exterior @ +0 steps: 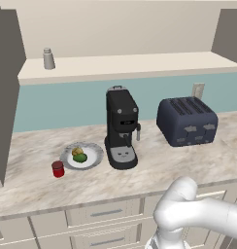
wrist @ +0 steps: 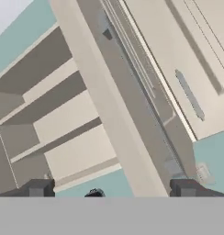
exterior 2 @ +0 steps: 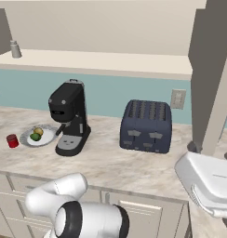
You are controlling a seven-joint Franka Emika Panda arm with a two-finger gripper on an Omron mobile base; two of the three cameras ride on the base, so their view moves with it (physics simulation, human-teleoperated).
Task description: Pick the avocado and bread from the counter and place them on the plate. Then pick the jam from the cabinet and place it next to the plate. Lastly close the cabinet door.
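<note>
With jam (exterior: 58, 168) beside the plate (exterior: 94, 154), I steer my open gripper (wrist: 112, 188) toward the cabinet door (wrist: 132, 119), center frame, to close it.

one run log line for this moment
green avocado, brown bread: on white plate | red jam jar: beside plate | claw: open at cabinet door
</note>
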